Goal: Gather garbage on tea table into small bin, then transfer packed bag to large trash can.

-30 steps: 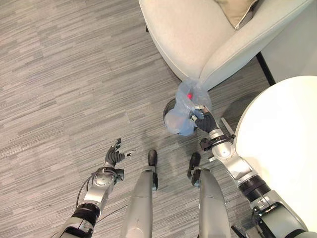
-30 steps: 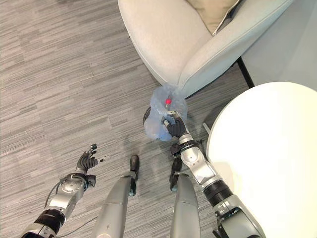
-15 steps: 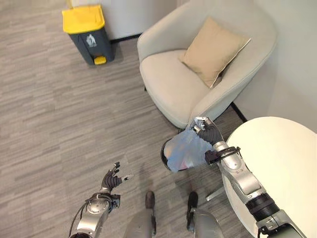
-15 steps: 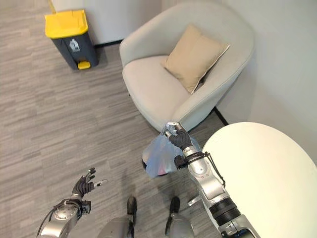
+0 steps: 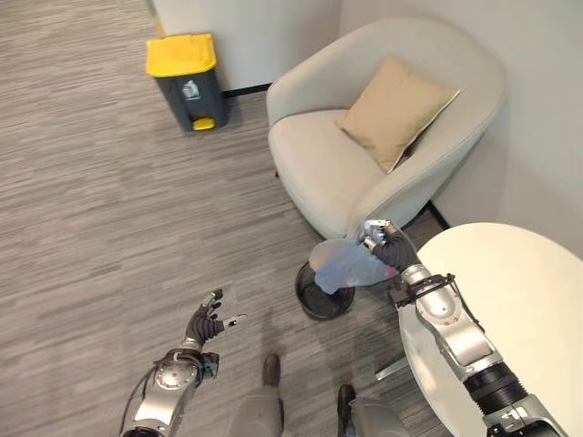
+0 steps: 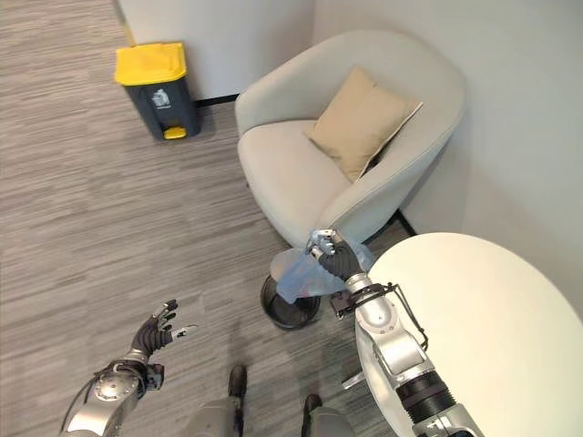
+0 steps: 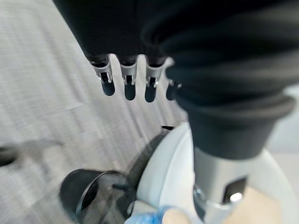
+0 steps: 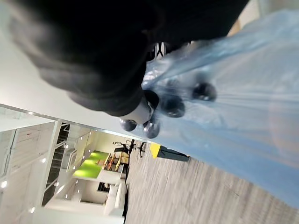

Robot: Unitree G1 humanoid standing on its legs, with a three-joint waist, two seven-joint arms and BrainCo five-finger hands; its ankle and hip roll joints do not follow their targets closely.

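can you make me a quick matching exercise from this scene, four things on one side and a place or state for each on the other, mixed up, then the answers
Things:
1. blue bag
2. small bin
3. large trash can
4. cushion

Places or states:
A. on the armchair seat
B. by the far wall, yellow lid shut
C. gripped in the right hand, lifted off the floor
D. on the floor between the armchair and the round table, no bag in it

Pairs: 1-C, 2-D, 3-B, 4-A

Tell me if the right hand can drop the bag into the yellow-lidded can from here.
Probably not. The right hand holds the bag above the small bin, while the can stands far across open floor, lid down.
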